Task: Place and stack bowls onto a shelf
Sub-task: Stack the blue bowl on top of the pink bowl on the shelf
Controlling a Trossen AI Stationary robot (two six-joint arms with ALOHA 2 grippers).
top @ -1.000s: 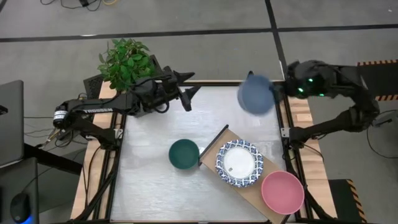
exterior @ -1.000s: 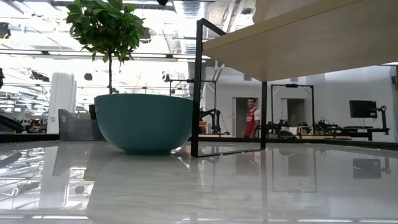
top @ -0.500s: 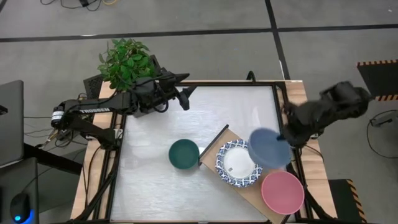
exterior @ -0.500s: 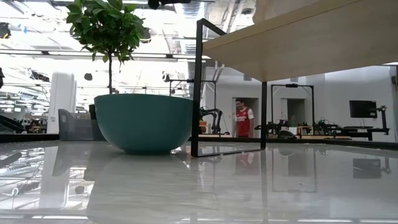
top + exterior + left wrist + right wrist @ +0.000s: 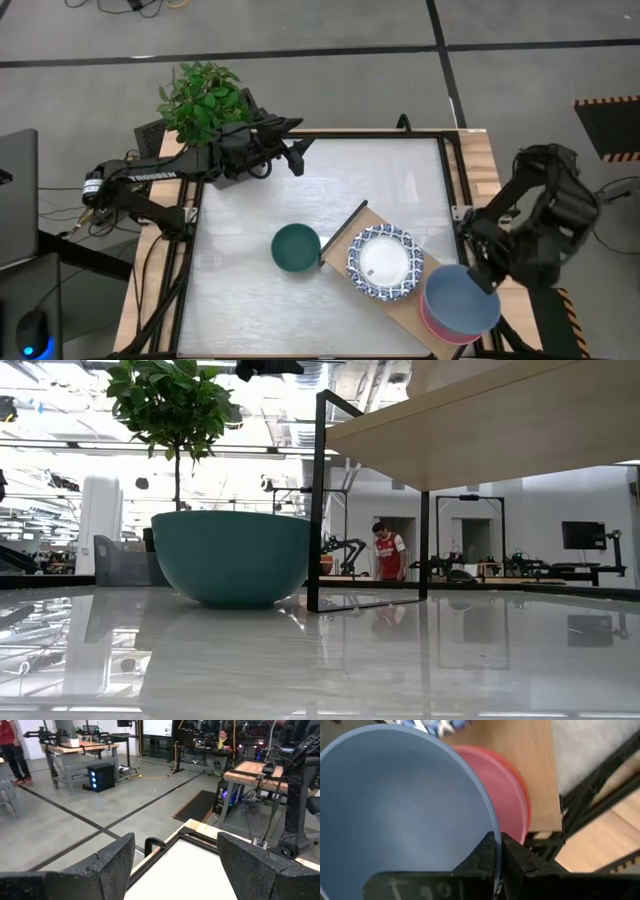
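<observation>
Gripping the slate-blue bowl — right pincer over pink bowl.

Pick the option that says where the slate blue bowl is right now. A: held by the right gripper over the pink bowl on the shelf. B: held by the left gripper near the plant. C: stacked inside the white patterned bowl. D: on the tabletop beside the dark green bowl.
A: the right gripper is shut on the rim of the slate blue bowl, which covers most of the pink bowl on the shelf.
</observation>
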